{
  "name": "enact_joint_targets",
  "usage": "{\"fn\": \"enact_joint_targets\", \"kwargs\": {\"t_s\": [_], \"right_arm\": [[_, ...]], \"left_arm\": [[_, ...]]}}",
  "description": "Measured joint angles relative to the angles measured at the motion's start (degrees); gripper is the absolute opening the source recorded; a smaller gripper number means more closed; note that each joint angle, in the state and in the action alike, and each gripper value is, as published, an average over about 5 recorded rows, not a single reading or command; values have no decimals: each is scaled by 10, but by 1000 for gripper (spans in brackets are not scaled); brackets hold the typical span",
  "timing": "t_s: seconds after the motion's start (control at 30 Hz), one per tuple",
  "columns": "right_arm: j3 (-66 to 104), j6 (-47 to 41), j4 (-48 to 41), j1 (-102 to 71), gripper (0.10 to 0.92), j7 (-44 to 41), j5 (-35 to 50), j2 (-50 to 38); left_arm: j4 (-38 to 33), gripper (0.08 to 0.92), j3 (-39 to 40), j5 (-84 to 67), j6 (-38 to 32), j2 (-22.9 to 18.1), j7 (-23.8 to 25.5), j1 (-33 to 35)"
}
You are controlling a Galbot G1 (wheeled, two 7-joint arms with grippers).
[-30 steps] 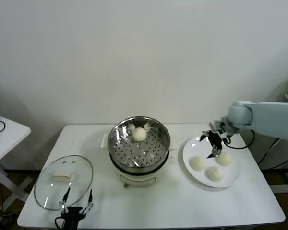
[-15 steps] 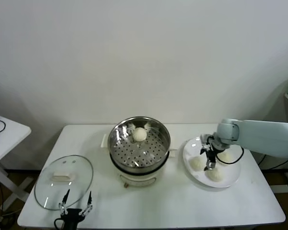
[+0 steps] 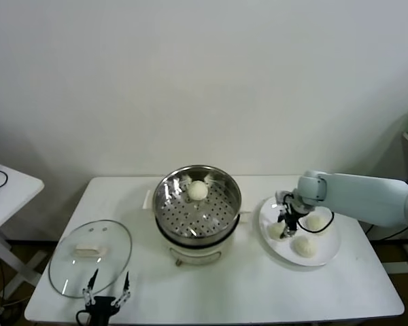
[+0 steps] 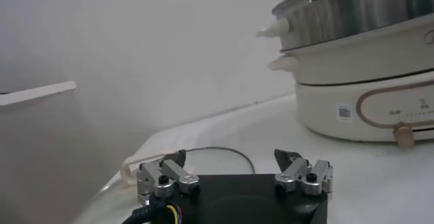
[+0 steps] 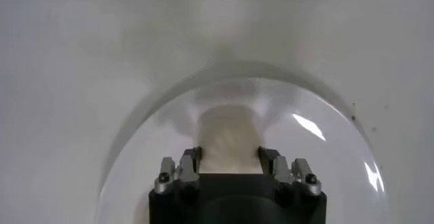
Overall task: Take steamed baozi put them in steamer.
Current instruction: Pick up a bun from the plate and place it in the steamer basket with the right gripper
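The steamer (image 3: 164, 204) stands mid-table with one baozi (image 3: 198, 191) on its perforated floor at the back. A white plate (image 3: 330, 248) to its right holds three baozi: left (image 3: 277, 231), back right (image 3: 315, 223) and front (image 3: 303, 246). My right gripper (image 3: 285, 223) is down on the left one. In the right wrist view the gripper (image 5: 229, 156) has its fingers pressed on both sides of that baozi (image 5: 229, 137), over the plate (image 5: 325, 151). My left gripper (image 3: 106, 297) is parked open at the table's front left edge, also seen in the left wrist view (image 4: 232, 159).
A round glass lid (image 3: 88, 255) lies flat at the front left, just beyond the left gripper. The steamer's side (image 4: 366, 15) shows in the left wrist view. A second white table (image 3: 7, 183) stands at far left.
My right gripper has moved down to the left baozi, and is closing on it. The left arm has not moved.
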Motion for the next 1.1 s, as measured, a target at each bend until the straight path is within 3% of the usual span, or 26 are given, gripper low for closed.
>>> {"fn": "enact_joint_targets", "kwargs": {"t_s": [0.57,0.83,1.1], "right_arm": [[-79,12,101,271,585,-91,126,36],[-25,-21,123,320,585,-82,192,109],[34,-45,81,272,585,-58,203,214]], "left_arm": [[-10,823,3,6,-2,1,0,6],[-8,823,7,15,-5,1,0,5],[-14,823,7,15,-5,2,1,7]]}}
